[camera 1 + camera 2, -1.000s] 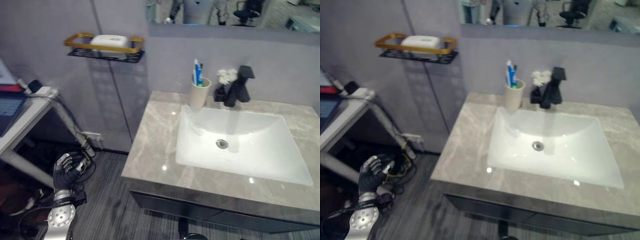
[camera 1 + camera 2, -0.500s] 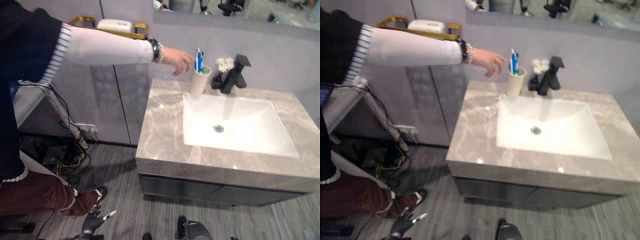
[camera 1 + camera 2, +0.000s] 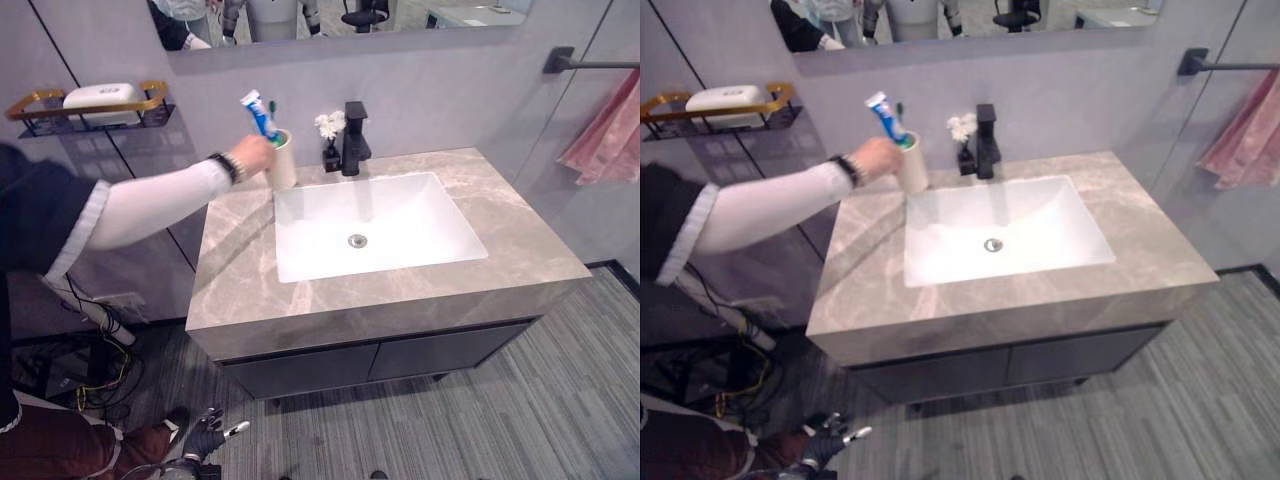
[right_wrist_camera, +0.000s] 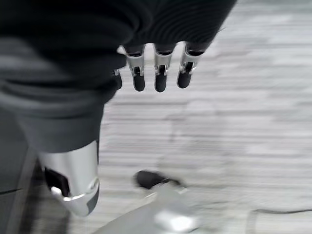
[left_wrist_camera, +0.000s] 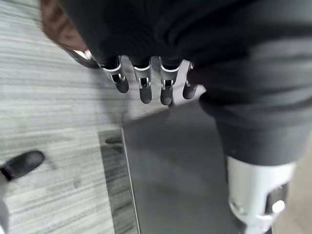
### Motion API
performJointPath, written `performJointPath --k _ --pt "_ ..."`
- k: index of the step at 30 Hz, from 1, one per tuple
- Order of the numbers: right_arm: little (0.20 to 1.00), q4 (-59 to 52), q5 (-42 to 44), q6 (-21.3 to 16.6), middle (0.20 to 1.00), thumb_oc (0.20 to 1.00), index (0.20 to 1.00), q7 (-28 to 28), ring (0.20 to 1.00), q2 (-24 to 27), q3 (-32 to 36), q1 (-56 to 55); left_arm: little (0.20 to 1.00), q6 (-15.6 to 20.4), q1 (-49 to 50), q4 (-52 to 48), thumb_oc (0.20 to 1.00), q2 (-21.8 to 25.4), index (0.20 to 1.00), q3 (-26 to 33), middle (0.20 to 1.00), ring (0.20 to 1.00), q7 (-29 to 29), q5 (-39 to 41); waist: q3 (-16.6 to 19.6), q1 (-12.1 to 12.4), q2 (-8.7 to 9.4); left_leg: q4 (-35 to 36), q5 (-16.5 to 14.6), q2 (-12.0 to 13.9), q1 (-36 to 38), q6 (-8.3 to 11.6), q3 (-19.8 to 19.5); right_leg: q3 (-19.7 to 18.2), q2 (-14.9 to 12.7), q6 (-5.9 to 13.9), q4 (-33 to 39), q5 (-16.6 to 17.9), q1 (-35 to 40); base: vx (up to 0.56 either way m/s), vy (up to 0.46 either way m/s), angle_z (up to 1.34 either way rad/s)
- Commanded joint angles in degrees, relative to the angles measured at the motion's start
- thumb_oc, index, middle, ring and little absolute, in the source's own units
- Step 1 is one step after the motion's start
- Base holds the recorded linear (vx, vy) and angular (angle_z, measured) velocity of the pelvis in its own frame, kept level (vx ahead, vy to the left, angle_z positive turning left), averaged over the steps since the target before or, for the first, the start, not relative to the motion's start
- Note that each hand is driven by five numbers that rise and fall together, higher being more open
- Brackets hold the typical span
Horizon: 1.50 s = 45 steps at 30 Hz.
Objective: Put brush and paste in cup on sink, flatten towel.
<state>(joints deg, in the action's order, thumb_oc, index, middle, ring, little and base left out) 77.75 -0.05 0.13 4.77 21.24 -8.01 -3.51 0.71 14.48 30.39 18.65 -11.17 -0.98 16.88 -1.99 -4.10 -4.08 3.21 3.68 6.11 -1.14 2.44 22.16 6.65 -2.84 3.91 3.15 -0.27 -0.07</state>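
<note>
A beige cup (image 3: 285,162) stands at the back left of the grey marble counter (image 3: 240,290), beside the white sink (image 3: 370,225). A person's hand (image 3: 250,156) is at the cup and grips it, with a blue and white toothpaste tube (image 3: 257,112), tilted above the rim. A thin toothbrush (image 3: 272,106) sticks up from the cup next to it. A pink towel (image 3: 608,135) hangs bunched from a black bar (image 3: 590,63) on the right wall. My left hand (image 3: 212,436) hangs low over the floor, fingers (image 5: 145,88) straight. My right hand (image 4: 158,78) also hangs open over the floor.
A black faucet (image 3: 355,140) and a small white flower (image 3: 325,124) stand behind the sink. A gold-railed shelf with soap (image 3: 95,100) is on the left wall. The person (image 3: 60,230) stands left of the counter, arm stretched across it. Dark cabinet doors (image 3: 370,360) are below.
The camera has moved, so the whole counter and the towel show now. The person's hand, reaching for the cup half a second ago, now grips it.
</note>
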Motion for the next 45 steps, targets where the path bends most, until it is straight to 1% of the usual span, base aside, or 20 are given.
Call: performJointPath --k 1,3,4,5,6,7,8,9,13,16,18,20,21,23,25,28,33,40,41,45 --pt "1.000 2.87 -1.97 0.26 1.000 1.000 1.000 0.33 1.000 1.76 -0.65 3.55 1.000 1.43 -1.45 -3.41 1.000 -0.30 1.000 0.36 1.000 1.000 0.66 -0.21 -2.55 -0.26 0.66 1.54 3.79 -0.25 -2.93 1.55 -8.10 0.92 -0.05 1.55 -2.64 0.54 -2.96 -0.05 -0.111 0.25" --pt "1.000 3.73 -2.40 0.57 1.000 1.000 1.000 0.12 1.000 2.98 -0.29 3.64 1.000 1.40 -1.83 -3.65 1.000 -0.58 1.000 -0.91 1.000 1.000 1.14 -0.50 -3.11 -0.15 -0.05 1.69 5.18 0.37 -4.05 2.33 -8.62 1.54 0.28 1.05 -1.77 0.53 -2.73 -0.07 -0.142 0.16" --pt "1.000 3.99 -2.52 0.52 1.000 1.000 1.000 0.31 1.000 3.69 -0.05 3.97 1.000 1.37 -2.21 -3.56 1.000 -0.85 1.000 -1.58 1.000 1.000 1.38 -0.66 -3.44 0.01 -0.37 1.66 5.77 0.56 -4.74 2.67 -9.40 1.78 0.28 0.90 -1.33 0.62 -2.71 -0.10 -0.097 0.19" --pt "1.000 4.09 -2.36 0.43 1.000 1.000 1.000 0.57 1.000 4.30 0.14 4.52 1.000 1.42 -2.68 -3.65 1.000 -1.01 1.000 -2.03 1.000 1.000 1.34 -0.73 -3.95 0.19 -0.43 1.35 6.00 0.21 -5.42 2.89 -11.12 1.73 0.25 0.65 -1.15 0.78 -2.84 -0.11 -0.087 0.16" --pt "1.000 4.12 -2.25 0.44 1.000 1.000 1.000 0.76 1.000 4.77 0.16 5.02 1.000 1.36 -2.95 -4.06 1.000 -0.98 1.000 -2.53 1.000 1.000 1.37 -0.87 -4.42 0.40 -0.14 0.86 5.13 -0.65 -5.09 2.74 -13.30 1.57 0.01 0.41 -0.99 0.85 -2.76 -0.10 -0.078 0.09" --pt "1.000 4.10 -2.14 0.35 1.000 1.000 1.000 0.78 1.000 5.08 0.15 5.58 1.000 1.37 -3.13 -4.34 1.000 -0.98 1.000 -2.76 1.000 1.000 1.50 -1.12 -4.12 0.41 -0.03 0.59 4.31 -1.18 -4.84 2.44 -14.37 1.40 -0.07 0.27 -0.80 1.24 -3.16 -0.06 -0.079 -0.07" --pt "1.000 3.94 -1.98 0.25 1.000 1.000 1.000 0.79 1.000 5.20 0.33 5.64 1.000 1.30 -3.10 -4.56 1.000 -1.11 1.000 -2.96 1.000 1.000 1.73 -1.35 -3.64 0.18 0.07 -0.04 3.12 -1.48 -4.36 2.08 -14.50 1.42 -0.19 0.23 -0.68 1.40 -3.22 -0.04 -0.065 -0.05" --pt "1.000 3.19 -1.39 0.02 1.000 1.000 1.000 0.77 1.000 5.04 0.47 5.73 1.000 1.29 -2.83 -5.06 1.000 -0.95 1.000 -2.79 1.000 1.000 1.90 -1.43 -2.86 -0.06 0.01 -0.67 1.96 -1.74 -3.33 1.74 -13.87 1.17 -0.08 0.07 -0.57 1.71 -3.49 -0.02 -0.046 0.01" --pt "1.000 1.61 -0.22 -0.45 1.000 1.000 1.000 0.83 1.000 4.26 0.08 5.62 1.000 0.73 -2.29 -6.09 1.000 -0.61 1.000 -2.05 1.000 1.000 1.94 -2.01 -1.81 -0.74 0.31 -0.32 2.13 -1.64 -2.63 1.79 -12.45 1.61 0.44 -0.41 -0.27 1.54 -3.15 0.00 -0.003 0.03" --pt "1.000 -0.06 0.34 -0.86 1.000 1.000 1.000 0.34 1.000 3.58 -0.88 5.65 1.000 0.63 -1.91 -6.21 1.000 -0.42 1.000 -1.93 1.000 1.000 2.24 -2.42 -1.55 -0.83 0.63 -0.22 1.62 -1.87 -2.04 1.59 -13.09 1.29 0.72 -0.50 -0.47 1.72 -3.04 0.00 -0.001 0.07" --pt "1.000 -0.96 1.47 -1.01 1.000 1.000 1.000 0.62 1.000 3.25 -0.41 5.07 1.000 0.45 -1.46 -6.61 1.000 -0.22 1.000 -1.90 1.000 1.000 2.37 -3.00 -1.04 -0.98 0.90 0.44 1.34 -1.73 -1.08 1.48 -12.77 1.41 0.71 -0.31 -0.46 1.77 -2.76 0.00 0.000 0.00" --pt "1.000 -2.99 4.88 -1.61 1.000 1.000 1.000 1.13 1.000 2.88 1.19 4.58 1.000 0.31 -0.99 -6.68 1.000 -0.27 1.000 -1.42 1.000 1.000 1.97 -3.31 -0.64 -1.27 1.29 1.11 0.86 -1.70 -0.03 1.19 -12.44 0.40 0.88 -0.12 -0.62 2.03 -2.67 0.04 0.026 -0.11" --pt "1.000 -4.33 6.64 -2.11 1.000 1.000 1.000 0.90 1.000 2.62 1.86 4.00 1.000 0.22 -0.60 -6.28 1.000 -0.18 1.000 -1.01 1.000 1.000 1.91 -3.60 -0.42 -1.90 1.53 1.26 0.57 -1.66 0.36 1.07 -11.93 -0.22 1.01 0.02 -0.68 2.31 -2.77 0.03 0.024 -0.20" --pt "1.000 -5.76 7.77 -2.09 1.000 1.000 1.000 0.15 1.000 2.08 2.12 2.74 1.000 0.04 0.03 -5.94 1.000 0.04 1.000 -0.66 1.000 1.000 2.16 -4.25 0.04 -2.15 2.04 1.51 -0.11 -1.55 1.24 0.82 -10.46 -1.65 1.21 0.29 -0.72 2.61 -2.83 0.02 0.017 -0.30" --pt "1.000 -5.71 8.38 -2.08 1.000 1.000 1.000 -0.36 1.000 1.73 2.39 1.85 1.000 -0.16 0.43 -6.15 1.000 0.32 1.000 -0.49 1.000 1.000 2.55 -4.97 0.48 -2.57 2.40 1.60 -0.61 -1.50 1.79 0.62 -9.50 -2.58 1.26 0.59 -0.70 2.78 -2.88 0.03 0.026 -0.53" --pt "1.000 -2.55 11.65 -1.94 1.000 1.000 1.000 -0.82 1.000 1.09 5.14 1.18 1.000 -0.33 1.02 -7.34 1.000 0.61 1.000 -0.50 1.000 1.000 3.40 -5.28 0.84 -3.07 2.67 1.79 -1.69 -1.65 2.63 0.20 -8.12 -4.19 1.30 1.09 -0.32 3.22 -3.05 0.01 0.032 -0.35" --pt "1.000 -0.03 9.53 -1.28 1.000 1.000 1.000 -1.19 1.000 1.19 4.95 0.86 1.000 -0.39 1.55 -8.33 1.000 0.82 1.000 -0.14 1.000 1.000 3.91 -5.38 0.91 -2.56 2.97 1.76 -2.42 -2.01 2.93 -0.19 -7.69 -4.65 0.97 1.49 -0.05 3.53 -2.96 0.01 0.021 -0.23" --pt "1.000 0.39 9.29 -0.98 1.000 1.000 1.000 -2.54 1.000 0.22 3.77 1.54 1.000 -0.70 2.45 -7.01 1.000 1.02 1.000 0.89 1.000 1.000 4.18 -5.20 1.18 -1.40 3.71 1.79 -2.83 -2.43 3.34 -0.47 -8.91 -2.95 0.55 1.56 -0.09 2.96 -1.65 0.02 0.004 0.05" --pt "1.000 -1.08 9.75 -1.28 1.000 1.000 1.000 -2.47 1.000 -0.40 3.17 1.60 1.000 -0.83 2.84 -6.30 1.000 0.81 1.000 1.42 1.000 1.000 3.96 -5.22 1.30 -0.90 4.10 1.79 -2.98 -2.63 3.38 -0.52 -9.48 -2.20 0.35 1.61 0.01 2.83 -1.11 0.02 0.010 0.17" --pt "1.000 -2.69 9.58 -1.37 1.000 1.000 1.000 -2.59 1.000 -1.07 1.84 1.98 1.000 -0.95 3.40 -6.29 1.000 0.82 1.000 2.20 1.000 1.000 3.59 -4.89 1.41 -0.20 4.62 1.79 -3.08 -2.83 3.31 -0.63 -10.33 -1.26 0.18 1.64 -0.08 2.59 -0.80 0.02 0.007 0.21"
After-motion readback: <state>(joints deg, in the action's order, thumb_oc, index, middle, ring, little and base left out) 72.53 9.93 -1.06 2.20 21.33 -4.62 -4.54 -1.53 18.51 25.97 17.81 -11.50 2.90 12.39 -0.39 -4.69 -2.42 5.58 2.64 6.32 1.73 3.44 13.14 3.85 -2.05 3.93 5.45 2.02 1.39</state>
